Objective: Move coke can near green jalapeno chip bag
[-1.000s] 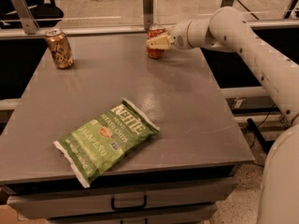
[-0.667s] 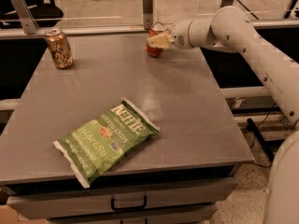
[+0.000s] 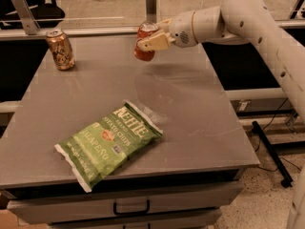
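Note:
My gripper [image 3: 150, 38] is shut on the red coke can [image 3: 144, 43] and holds it tilted in the air above the back middle of the grey table [image 3: 190, 109]. The white arm comes in from the upper right. The green jalapeno chip bag [image 3: 110, 142] lies flat near the table's front left, well in front of and left of the can. Part of the can is hidden behind the fingers.
A gold-brown can [image 3: 60, 49] stands upright at the table's back left. A metal rail and posts [image 3: 150, 4] run behind the table. A drawer with a handle [image 3: 130, 208] sits under the front edge. Floor and cables are to the right.
The can was on the table at the back; now it is lifted, tilted, and carried a little left and forward in the gripper.

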Motion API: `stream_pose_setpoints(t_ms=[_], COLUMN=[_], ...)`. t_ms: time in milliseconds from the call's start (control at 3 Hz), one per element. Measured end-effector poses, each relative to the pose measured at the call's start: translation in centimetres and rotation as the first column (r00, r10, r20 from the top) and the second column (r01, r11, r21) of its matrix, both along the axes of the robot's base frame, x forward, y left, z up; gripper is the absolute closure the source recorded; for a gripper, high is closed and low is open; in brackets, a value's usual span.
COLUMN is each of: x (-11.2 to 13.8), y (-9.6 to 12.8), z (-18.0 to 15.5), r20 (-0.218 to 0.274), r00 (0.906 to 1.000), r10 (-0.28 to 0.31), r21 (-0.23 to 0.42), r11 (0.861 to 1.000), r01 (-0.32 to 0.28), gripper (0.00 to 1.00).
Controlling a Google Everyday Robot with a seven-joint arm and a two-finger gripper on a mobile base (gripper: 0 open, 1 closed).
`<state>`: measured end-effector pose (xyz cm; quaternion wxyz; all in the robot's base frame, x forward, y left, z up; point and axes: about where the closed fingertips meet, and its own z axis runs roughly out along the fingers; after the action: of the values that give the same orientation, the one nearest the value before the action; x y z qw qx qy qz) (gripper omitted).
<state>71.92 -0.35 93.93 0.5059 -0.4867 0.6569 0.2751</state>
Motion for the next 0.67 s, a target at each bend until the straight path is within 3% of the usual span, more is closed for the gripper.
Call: stream_pose_setpoints(t_ms=[333,667], x=[-4.5,-8.2], y=[1.4,1.8], z=[-0.7,-2.0], r20=[-0.062,-0.141], r00=[0.9873,0.9581], r10=[0.146,0.249], r21=[-0.081,-0.172], r11=[0.985,0.947], r01=[-0.151,-0.272], gripper=[1.0,1.0])
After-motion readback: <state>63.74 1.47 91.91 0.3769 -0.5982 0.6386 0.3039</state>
